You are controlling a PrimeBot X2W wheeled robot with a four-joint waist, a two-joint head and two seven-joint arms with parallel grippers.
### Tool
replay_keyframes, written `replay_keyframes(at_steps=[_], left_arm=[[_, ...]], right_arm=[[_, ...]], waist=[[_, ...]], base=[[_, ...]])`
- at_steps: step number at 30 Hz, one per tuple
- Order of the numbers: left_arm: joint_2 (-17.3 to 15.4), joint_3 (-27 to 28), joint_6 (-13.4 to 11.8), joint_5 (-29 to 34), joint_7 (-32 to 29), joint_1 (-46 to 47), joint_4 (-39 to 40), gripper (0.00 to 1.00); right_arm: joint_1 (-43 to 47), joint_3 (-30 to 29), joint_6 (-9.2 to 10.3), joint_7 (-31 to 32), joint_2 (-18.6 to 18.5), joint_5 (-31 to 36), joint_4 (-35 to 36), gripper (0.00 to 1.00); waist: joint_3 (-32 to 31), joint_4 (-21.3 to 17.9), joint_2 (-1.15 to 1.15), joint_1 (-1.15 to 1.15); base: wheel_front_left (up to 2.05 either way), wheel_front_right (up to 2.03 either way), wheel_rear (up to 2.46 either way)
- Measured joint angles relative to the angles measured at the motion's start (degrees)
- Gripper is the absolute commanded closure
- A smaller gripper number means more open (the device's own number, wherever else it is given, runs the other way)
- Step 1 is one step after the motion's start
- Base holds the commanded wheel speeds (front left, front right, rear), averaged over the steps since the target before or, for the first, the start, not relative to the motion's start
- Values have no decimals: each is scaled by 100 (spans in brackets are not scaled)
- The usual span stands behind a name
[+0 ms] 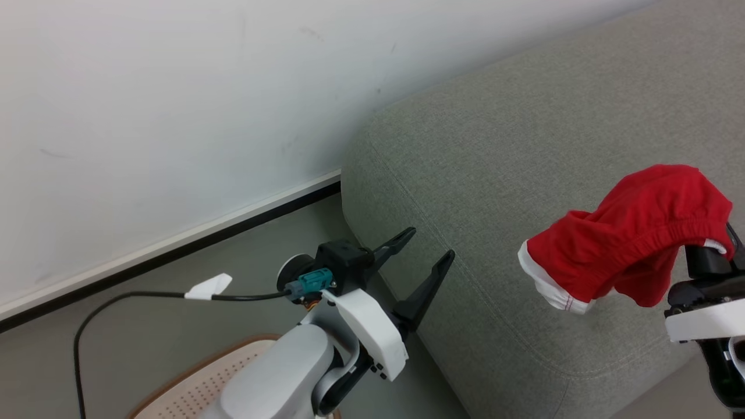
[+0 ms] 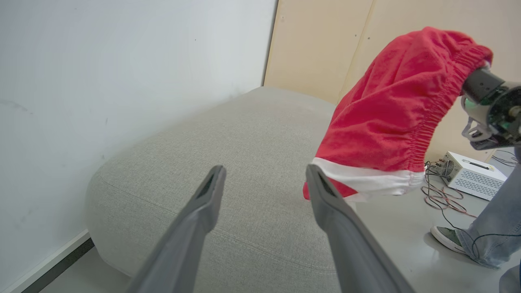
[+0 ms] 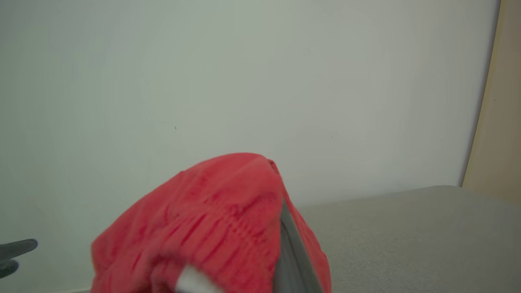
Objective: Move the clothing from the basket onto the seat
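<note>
A red garment of the clothing (image 1: 634,233), shorts with an elastic waist and white trim, hangs over the front part of the grey seat (image 1: 524,145). My right gripper (image 1: 705,260) is shut on it, and the cloth drapes over the fingers (image 3: 291,248). The left wrist view shows the same shorts (image 2: 390,110) dangling above the seat (image 2: 228,134). My left gripper (image 1: 429,243) is open and holds nothing, beside the seat's left end. A corner of the cream basket (image 1: 192,384) with its brown rim shows at the bottom left, partly behind my left arm.
A white wall with a dark baseboard (image 1: 174,247) runs behind the seat. A black cable (image 1: 116,298) trails from my left wrist. On the floor to the right are a person's shoe (image 2: 447,238) and trouser leg, a white box (image 2: 472,175) and loose wires.
</note>
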State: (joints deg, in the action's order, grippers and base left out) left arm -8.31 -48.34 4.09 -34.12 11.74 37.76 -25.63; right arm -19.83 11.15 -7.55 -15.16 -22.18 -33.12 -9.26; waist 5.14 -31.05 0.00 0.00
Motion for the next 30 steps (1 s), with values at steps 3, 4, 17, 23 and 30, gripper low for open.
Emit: replay_keyframes(at_steps=[3,4,17,23,30], left_arm=[[-35,-19,-9,54,1,69,16,0],[-60,-25,-13,74,-12,92,24,0],[-292,-129,-90,278,-470,640,372,0],[-307,-187,-97,402,-619,906,498,0],[-319,-214,-140,468,-768,1150,589,0]], right_arm=[[-210,94,-1,146,16,-258,-125,100],[-354,125,0,247,-12,-324,-197,100],[-2436,425,0,924,-726,-1648,-1668,100],[-3277,725,0,981,-1001,-1961,-2461,100],[-3932,1110,0,659,-1227,-2193,-3139,100]], waist=[[125,-5,0,0],[179,-7,0,0],[1243,326,0,1],[1735,592,0,2],[2240,890,0,2]], base=[[0,0,0],[0,0,0],[0,0,0],[0,0,0],[0,0,0]])
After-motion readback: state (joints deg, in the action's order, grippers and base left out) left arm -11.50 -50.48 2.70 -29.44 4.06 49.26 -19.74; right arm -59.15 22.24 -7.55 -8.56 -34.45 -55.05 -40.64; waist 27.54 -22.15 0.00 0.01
